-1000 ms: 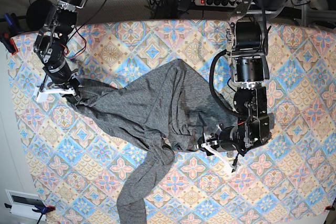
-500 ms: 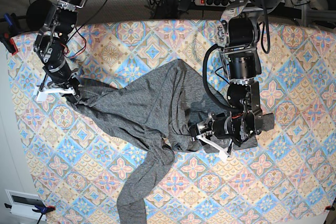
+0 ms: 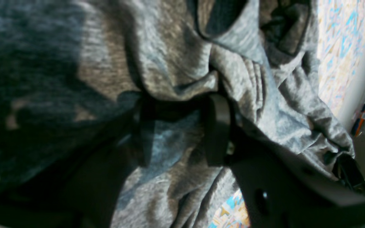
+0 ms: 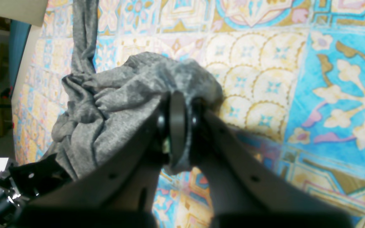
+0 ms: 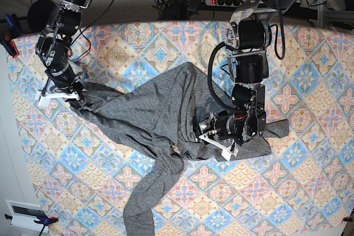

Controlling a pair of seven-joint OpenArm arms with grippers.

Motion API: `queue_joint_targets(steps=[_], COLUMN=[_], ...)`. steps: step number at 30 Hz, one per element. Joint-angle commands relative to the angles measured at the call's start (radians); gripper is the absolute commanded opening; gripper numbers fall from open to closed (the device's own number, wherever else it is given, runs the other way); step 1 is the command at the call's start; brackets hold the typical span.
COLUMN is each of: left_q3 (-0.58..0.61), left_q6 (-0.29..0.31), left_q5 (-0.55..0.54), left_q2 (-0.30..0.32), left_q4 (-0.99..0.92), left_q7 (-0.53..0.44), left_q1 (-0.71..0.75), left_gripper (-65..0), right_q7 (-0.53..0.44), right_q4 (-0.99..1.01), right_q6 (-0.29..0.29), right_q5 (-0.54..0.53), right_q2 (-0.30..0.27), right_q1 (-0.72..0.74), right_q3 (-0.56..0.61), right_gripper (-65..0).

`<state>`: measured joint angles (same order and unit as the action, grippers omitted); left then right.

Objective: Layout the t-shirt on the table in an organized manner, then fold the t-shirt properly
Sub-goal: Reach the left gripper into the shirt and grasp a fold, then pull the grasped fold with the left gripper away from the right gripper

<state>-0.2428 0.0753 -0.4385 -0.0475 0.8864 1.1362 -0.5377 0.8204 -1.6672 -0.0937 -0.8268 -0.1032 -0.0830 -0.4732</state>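
Since a moment ago the left arm has swung in across the counter point(image 5: 310, 53), carrying its claw from above the shirt's edge down and further in over the cloth, and more grey cloth now shows spread out beyond the arm on that side. The right arm has not budged.

The t-shirt point(image 5: 160, 111) lies crumpled across the middle of the patterned counter, a dark heathered grey, with one long sleeve trailing down toward the near edge and another part stretched out to the right claw point(image 5: 77, 99). That claw is shut tight on a bunched fold of the t-shirt, raised off the tiles; in the right wrist view the cloth balls up just ahead of the pinched fingers point(image 4: 177, 126).

The left claw point(image 5: 217, 142) sits down among the folds near the shirt's middle. In its own wrist view the dark fingers point(image 3: 217, 129) stand apart with grey knit rumpled between and around them, but I cannot tell whether they actually grip any of it. A strip of the patterned counter shows at the far right of that view, beyond the heaped cloth.

A power strip point(image 5: 232, 1) and cables lie behind the counter.
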Motion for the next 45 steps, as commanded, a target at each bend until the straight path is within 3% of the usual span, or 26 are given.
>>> queue_joint_targets(steps=[1, 4, 7, 8, 15, 21, 28, 33, 41, 45], left_q3=[0.003, 0.003, 0.003, 0.003, -0.005, 0.001, -0.002, 0.001, 0.003, -0.005], left_q6=[0.001, 0.001, 0.001, 0.001, 0.004, 0.01, 0.01, 0.01, 0.01, 0.01], left_q5=[-0.009, -0.009, -0.009, -0.009, -0.015, -0.052, -0.233, -0.337, -0.366, -0.365], left_q2=[-0.002, -0.004, -0.002, -0.002, 0.007, 0.038, 0.13, 0.211, 0.358, 0.4], left_q4=[0.004, -0.022, -0.025, -0.025, -0.016, 0.172, 0.406, 0.535, 0.695, 0.759], left_q7=[-0.023, -0.06, -0.101, -0.107, -0.111, -0.061, 0.09, 0.147, 0.15, 0.147], left_q1=[-0.04, -0.045, -0.045, -0.045, -0.042, 0.005, 0.081, 0.175, 0.365, 0.468], left_gripper=[-41.1, -48.8, -63.5, -65.0, -65.0, -65.0, -65.0, -65.0, -65.0, -65.0], right_q7=[-0.016, -0.016, -0.016, -0.016, -0.017, -0.022, -0.022, -0.023, -0.025, -0.025], right_q4=[-0.018, -0.018, -0.018, -0.018, -0.018, -0.015, -0.011, -0.009, -0.008, -0.008], right_q6=[0.01, 0.01, 0.01, 0.01, 0.01, 0.01, 0.01, 0.01, 0.01, 0.01], right_q5=[-0.013, -0.013, -0.013, -0.013, -0.013, -0.013, -0.013, -0.013, -0.013, -0.013], right_q2=[-0.013, -0.013, -0.013, -0.013, -0.013, -0.013, -0.013, -0.013, -0.013, -0.013], right_q1=[0.015, 0.015, 0.016, 0.016, 0.016, 0.018, 0.018, 0.018, 0.019, 0.019], right_q3=[0.003, 0.021, 0.026, 0.026, 0.026, 0.023, 0.023, 0.021, 0.021, 0.021], right_gripper=[-65.0, -65.0, -65.0, -65.0, -65.0, -65.0, -65.0, -65.0, -65.0, -65.0])
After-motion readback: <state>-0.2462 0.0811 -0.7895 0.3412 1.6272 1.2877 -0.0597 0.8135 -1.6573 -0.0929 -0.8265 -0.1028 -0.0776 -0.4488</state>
